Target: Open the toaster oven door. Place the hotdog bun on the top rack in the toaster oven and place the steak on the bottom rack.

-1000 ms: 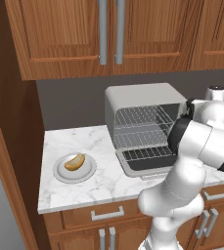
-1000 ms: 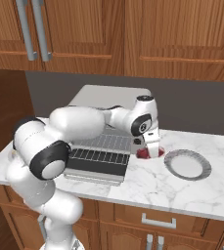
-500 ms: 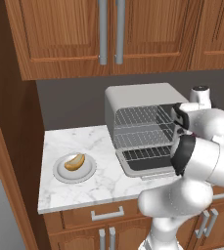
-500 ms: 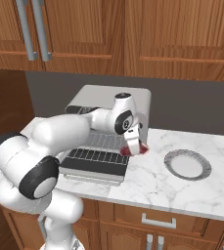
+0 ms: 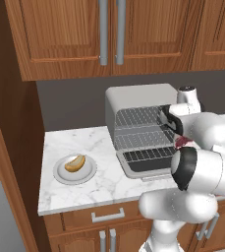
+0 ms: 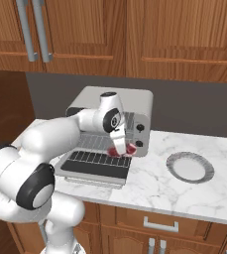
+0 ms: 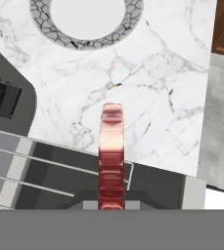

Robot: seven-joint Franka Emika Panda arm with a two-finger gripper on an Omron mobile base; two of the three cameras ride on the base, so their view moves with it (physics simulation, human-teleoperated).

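Note:
The toaster oven (image 5: pixel 139 97) (image 6: pixel 120 97) stands on the counter with its door (image 5: pixel 144 166) (image 6: pixel 92 167) folded down flat. Inside, the top rack (image 5: pixel 137 117) sits above the bottom rack (image 5: pixel 141 140). My gripper (image 6: pixel 119 143) is shut on the steak (image 6: pixel 121 150) (image 5: pixel 183 142), a red slab seen edge-on in the hand view (image 7: pixel 111 151). It hangs just above the right end of the open door, in front of the oven's knob side. The hotdog bun (image 5: pixel 75 162) lies on a grey plate (image 5: pixel 61 173) left of the oven.
An empty grey-rimmed plate (image 6: pixel 190 167) (image 7: pixel 86 43) sits on the marble counter right of the oven. Dark knobs (image 6: pixel 140 127) (image 7: pixel 4 100) line the oven's right front. Wooden cabinets hang overhead, and a wooden wall closes the counter's left end.
My gripper has carried the steak leftward, from beside the empty plate to the right end of the open oven door. The grip has not changed.

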